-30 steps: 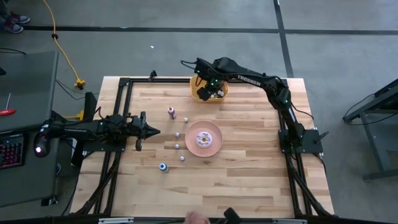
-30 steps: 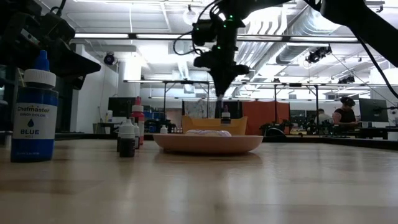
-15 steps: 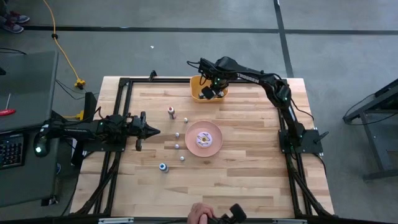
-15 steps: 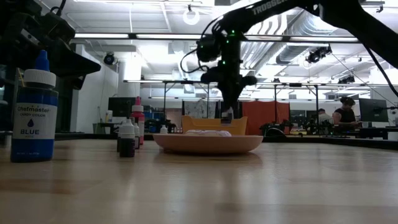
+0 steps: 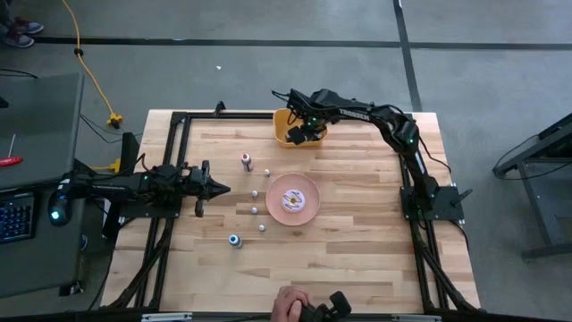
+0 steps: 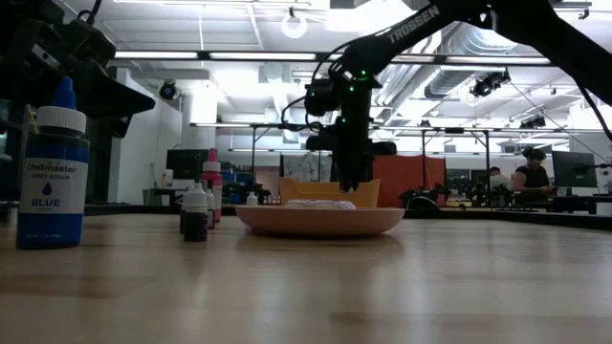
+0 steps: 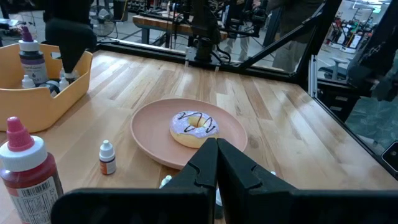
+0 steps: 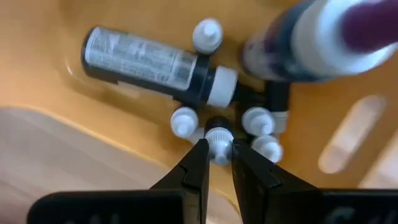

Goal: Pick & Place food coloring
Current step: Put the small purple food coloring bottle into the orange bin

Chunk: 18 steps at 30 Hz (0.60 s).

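Food coloring bottles stand on the table: a red-capped one (image 5: 246, 162), a blue-capped one (image 5: 234, 240) and tiny whitish ones (image 5: 255, 193) (image 5: 262, 227). More lie in the orange bin (image 5: 288, 134) at the far edge. My right gripper (image 5: 308, 132) reaches down into that bin, shut on a tiny bottle (image 8: 217, 138). In the low view the gripper (image 6: 349, 180) dips behind the bin wall (image 6: 311, 191). My left gripper (image 5: 223, 189) waits shut over the table's left side, left of the bottles. My right gripper pinches a tiny bottle by its white cap (image 8: 217, 132) between the two fingertips (image 8: 198, 163), coming from above and pointing down. The bottle stands upright among other tiny bottles in the bin. I cannot tell whether its base rests on the bin floor.
A round pink plate (image 5: 309, 204) bearing a doughnut (image 5: 292, 199) sits mid-table, right of the loose bottles. Inside the bin, a larger dark bottle (image 8: 146, 59) lies on its side and another (image 8: 311, 40) stands close to my fingers. A person's hand (image 5: 290, 304) shows at the near edge.
My right gripper has come down from above the bin into it, carrying the tiny bottle. The bottle hung clear above the bin wall a second ago and now sits below the rim among the others. The person's hand has come further into view at the near edge.
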Tool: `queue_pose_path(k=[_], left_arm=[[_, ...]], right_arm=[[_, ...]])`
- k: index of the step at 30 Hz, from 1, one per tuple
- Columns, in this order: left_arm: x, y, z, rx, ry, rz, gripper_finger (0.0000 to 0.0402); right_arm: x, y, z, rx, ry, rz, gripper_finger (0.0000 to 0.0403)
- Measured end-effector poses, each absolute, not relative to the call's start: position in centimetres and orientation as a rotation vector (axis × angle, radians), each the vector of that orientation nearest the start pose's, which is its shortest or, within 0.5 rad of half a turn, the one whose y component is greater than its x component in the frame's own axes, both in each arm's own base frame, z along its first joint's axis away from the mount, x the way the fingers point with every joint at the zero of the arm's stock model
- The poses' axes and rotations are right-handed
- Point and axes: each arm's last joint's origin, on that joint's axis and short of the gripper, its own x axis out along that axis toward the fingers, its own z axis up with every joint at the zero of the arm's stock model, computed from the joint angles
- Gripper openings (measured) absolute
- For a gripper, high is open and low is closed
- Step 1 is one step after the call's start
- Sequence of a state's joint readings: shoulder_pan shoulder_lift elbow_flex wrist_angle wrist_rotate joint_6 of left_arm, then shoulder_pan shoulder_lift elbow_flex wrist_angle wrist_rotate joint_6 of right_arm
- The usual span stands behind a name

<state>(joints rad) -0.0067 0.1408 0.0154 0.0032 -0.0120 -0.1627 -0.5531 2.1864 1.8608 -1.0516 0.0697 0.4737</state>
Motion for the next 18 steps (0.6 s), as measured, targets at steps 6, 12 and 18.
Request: queue_pose_path(k=[6, 12, 18], left_arm=[[10.5, 0.0, 15.8, -0.161, 0.121, 0.015, 0.0001], [10.5, 0.0, 15.8, -0.161, 0.121, 0.015, 0.0001], [10.5, 0.0, 15.8, -0.161, 0.121, 0.015, 0.0001]], right_arm=[[37.5, -23.4, 19.1, 0.757, 1.199, -0.822, 0.0047], [37.4, -23.4, 19.0, 0.749, 1.202, -0.834, 0.0058], [37.4, -23.4, 18.9, 0.732, 1.211, -0.827, 0.0070]])
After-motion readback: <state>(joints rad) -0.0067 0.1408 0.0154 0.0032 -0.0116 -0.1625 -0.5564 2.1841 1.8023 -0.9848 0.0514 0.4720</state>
